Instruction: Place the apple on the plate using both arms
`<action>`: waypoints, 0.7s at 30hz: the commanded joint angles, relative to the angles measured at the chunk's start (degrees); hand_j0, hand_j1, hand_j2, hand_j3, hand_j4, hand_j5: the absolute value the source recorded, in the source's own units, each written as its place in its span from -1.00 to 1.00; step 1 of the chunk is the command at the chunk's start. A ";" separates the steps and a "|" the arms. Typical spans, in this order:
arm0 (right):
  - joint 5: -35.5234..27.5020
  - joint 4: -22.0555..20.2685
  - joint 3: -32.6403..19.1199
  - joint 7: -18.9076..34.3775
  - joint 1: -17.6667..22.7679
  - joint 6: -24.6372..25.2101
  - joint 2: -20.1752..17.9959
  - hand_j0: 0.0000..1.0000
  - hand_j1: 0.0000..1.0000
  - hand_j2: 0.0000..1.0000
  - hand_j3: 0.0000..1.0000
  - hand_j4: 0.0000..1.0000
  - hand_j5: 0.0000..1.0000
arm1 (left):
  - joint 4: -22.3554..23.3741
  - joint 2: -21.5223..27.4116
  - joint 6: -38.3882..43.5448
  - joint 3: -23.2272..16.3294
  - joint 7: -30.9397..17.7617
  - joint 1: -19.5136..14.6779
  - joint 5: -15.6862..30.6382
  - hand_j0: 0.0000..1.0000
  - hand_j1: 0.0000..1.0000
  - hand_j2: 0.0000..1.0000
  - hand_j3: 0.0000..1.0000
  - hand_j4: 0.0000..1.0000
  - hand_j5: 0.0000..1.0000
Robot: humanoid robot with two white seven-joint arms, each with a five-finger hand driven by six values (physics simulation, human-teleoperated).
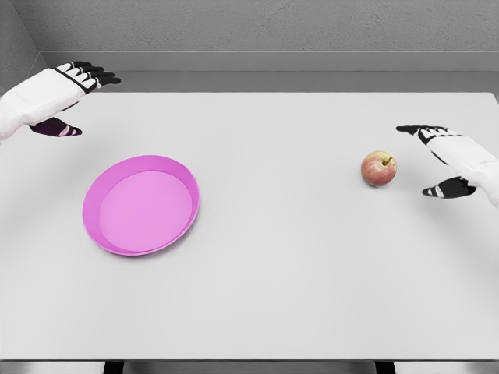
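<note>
A red-yellow apple (379, 168) stands upright on the white table at the right. A pink plate (141, 204) lies at the left, with nothing on it. My right hand (430, 160) hovers just right of the apple, fingers spread and apart from it, palm facing the fruit. My left hand (76, 97) is raised at the far left, behind and left of the plate, fingers extended and holding nothing.
The white table (281, 273) spans the view, its front edge near the bottom. A grey wall runs along the back and the left corner.
</note>
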 commanded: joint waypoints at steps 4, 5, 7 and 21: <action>-0.08 -0.02 -0.45 -0.04 -1.49 0.25 0.18 1.00 1.00 1.00 1.00 1.00 1.00 | 0.00 -0.06 0.03 0.06 0.03 0.00 0.25 1.00 1.00 1.00 1.00 1.00 1.00; -0.16 -0.02 -0.36 -0.04 -2.02 0.69 0.62 1.00 1.00 1.00 1.00 1.00 1.00 | 0.00 0.03 0.03 0.06 0.03 0.00 0.25 1.00 1.00 1.00 1.00 1.00 1.00; -0.34 0.33 -0.01 -0.04 -2.20 0.69 0.62 1.00 1.00 1.00 1.00 1.00 1.00 | 0.00 -0.06 0.03 0.06 0.03 0.00 0.25 1.00 1.00 1.00 1.00 1.00 1.00; 0.01 1.21 0.17 26.50 -10.72 5.09 2.73 1.00 1.00 1.00 1.00 1.00 1.00 | 0.00 0.21 0.03 0.15 0.03 -0.17 0.34 1.00 1.00 1.00 1.00 1.00 1.00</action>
